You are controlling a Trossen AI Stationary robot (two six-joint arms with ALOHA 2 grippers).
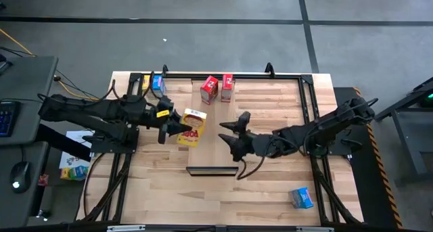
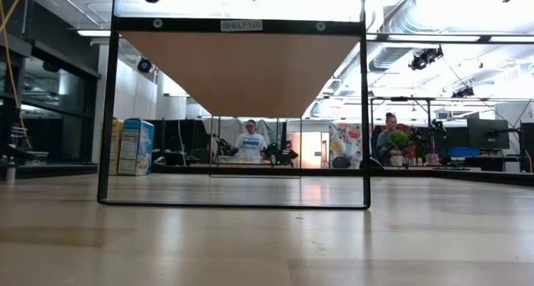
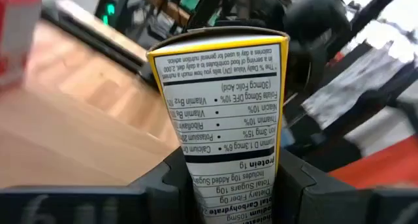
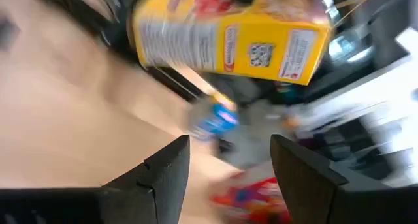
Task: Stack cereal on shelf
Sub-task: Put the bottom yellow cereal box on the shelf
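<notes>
The left hand (image 1: 169, 126) is gripping a yellow cereal box (image 1: 192, 126) above the counter (image 1: 270, 191); the right hand (image 1: 233, 134) is hovering nearby, released and empty. Two red boxes (image 1: 216, 88) appear shelved already; a blue box (image 1: 302, 197) is still waiting.

We see a yellow cereal box (image 1: 191, 126) w/ white nutrition panel at centre-left, two red boxes (image 1: 216, 88) up top, blue box (image 1: 302, 197) lower right, striped pale-wood tabletop (image 1: 270, 184).
</notes>
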